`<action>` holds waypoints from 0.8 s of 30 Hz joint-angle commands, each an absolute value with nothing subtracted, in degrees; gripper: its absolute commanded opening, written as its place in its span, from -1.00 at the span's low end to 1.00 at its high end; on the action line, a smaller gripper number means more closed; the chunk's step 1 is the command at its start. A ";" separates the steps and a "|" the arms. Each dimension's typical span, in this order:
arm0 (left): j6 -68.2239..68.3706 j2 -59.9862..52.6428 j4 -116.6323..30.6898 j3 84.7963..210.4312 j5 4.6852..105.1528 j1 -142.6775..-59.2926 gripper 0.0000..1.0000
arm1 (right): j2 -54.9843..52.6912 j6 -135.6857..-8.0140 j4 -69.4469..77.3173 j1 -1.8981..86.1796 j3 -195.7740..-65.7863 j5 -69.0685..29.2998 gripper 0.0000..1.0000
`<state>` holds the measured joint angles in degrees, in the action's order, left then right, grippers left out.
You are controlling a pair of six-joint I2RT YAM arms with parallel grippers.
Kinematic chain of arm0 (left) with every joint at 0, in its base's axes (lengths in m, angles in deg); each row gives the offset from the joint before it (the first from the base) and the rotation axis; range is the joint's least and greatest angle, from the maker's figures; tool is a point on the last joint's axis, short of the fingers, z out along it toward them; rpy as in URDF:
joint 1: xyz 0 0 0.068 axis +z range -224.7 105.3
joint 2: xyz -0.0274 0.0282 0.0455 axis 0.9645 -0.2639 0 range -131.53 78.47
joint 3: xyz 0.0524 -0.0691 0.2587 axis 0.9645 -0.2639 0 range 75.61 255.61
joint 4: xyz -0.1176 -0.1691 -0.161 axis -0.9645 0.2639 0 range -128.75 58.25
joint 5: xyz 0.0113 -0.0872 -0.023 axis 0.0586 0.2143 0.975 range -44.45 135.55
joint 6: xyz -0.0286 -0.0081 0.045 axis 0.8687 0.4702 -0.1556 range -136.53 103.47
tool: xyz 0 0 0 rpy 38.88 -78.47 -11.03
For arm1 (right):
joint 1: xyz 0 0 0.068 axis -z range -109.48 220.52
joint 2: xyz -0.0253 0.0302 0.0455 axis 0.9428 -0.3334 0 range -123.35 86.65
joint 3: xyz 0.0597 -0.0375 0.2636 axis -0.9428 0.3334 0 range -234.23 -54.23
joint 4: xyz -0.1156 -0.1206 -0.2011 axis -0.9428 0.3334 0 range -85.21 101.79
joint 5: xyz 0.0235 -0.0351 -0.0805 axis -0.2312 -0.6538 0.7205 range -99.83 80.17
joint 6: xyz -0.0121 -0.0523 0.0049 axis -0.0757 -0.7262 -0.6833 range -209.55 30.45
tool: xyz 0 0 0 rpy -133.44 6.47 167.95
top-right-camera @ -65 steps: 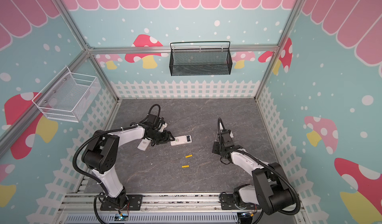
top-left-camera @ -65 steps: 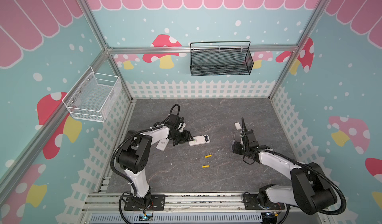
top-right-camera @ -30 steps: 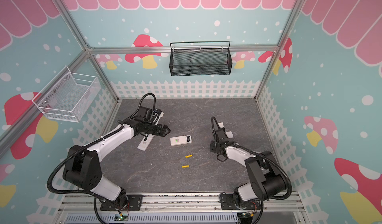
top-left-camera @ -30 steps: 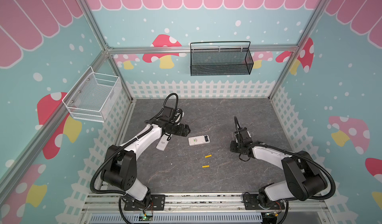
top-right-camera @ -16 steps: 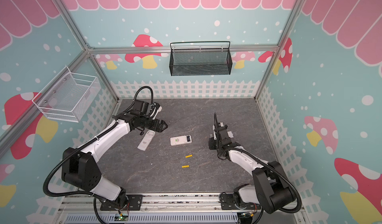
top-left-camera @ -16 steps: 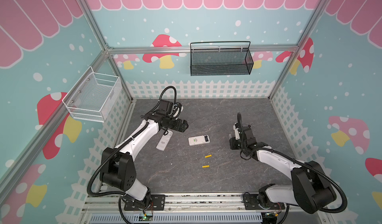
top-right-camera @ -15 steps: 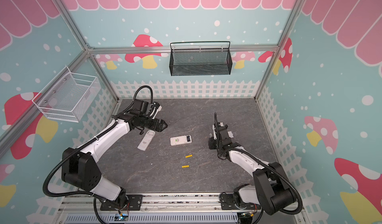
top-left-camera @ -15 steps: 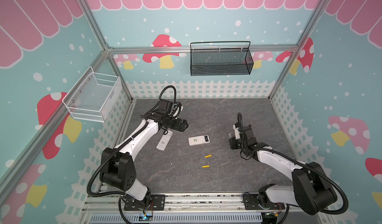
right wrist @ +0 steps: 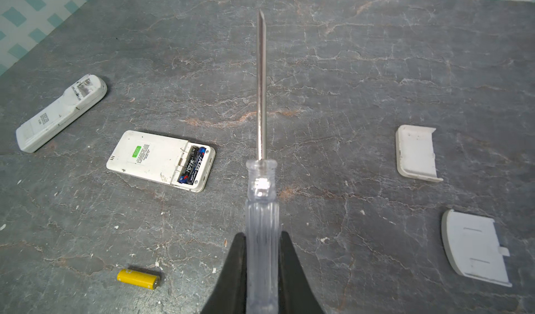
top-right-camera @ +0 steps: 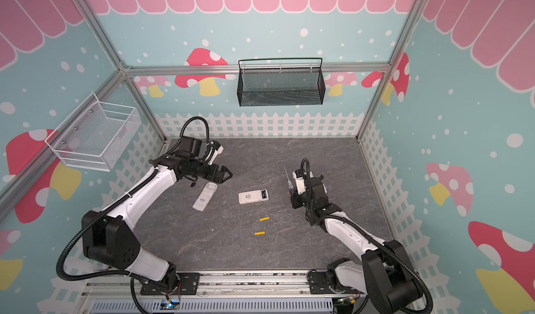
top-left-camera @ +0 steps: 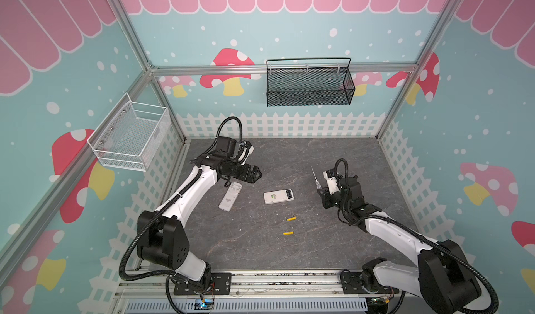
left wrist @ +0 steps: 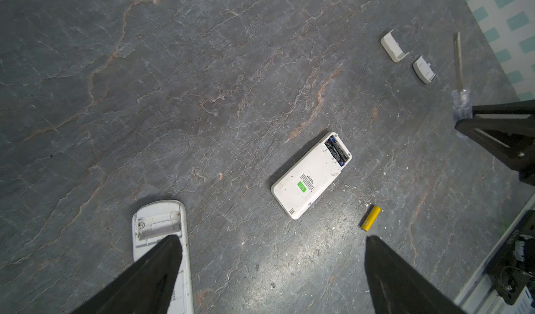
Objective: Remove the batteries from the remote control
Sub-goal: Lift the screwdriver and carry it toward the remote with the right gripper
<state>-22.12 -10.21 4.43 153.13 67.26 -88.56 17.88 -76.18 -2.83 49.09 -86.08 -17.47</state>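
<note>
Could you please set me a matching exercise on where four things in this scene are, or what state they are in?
1 screwdriver
2 dark batteries
3 yellow batteries
4 narrow remote

A loose on the table
B battery bay empty
C clamped in the right gripper
D inside the wide remote

Pairs: 1-C, 2-D, 3-A, 4-B

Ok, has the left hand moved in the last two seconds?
Yes. The left hand has drawn back from the flat white remote, which has stayed put, toward the back fence.
</note>
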 commanded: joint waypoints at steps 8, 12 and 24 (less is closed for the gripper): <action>-23.30 -7.80 6.98 155.83 73.37 -86.99 0.98 | 20.28 -85.24 -7.95 48.81 -85.16 -21.76 -0.87; -23.58 -7.70 7.75 157.71 75.62 -86.28 0.97 | 21.24 -89.76 -10.08 48.83 -84.30 -25.24 -0.87; -22.25 -8.86 9.08 160.93 88.70 -86.97 0.87 | 19.52 -99.69 -13.61 48.01 -85.95 -33.23 -0.93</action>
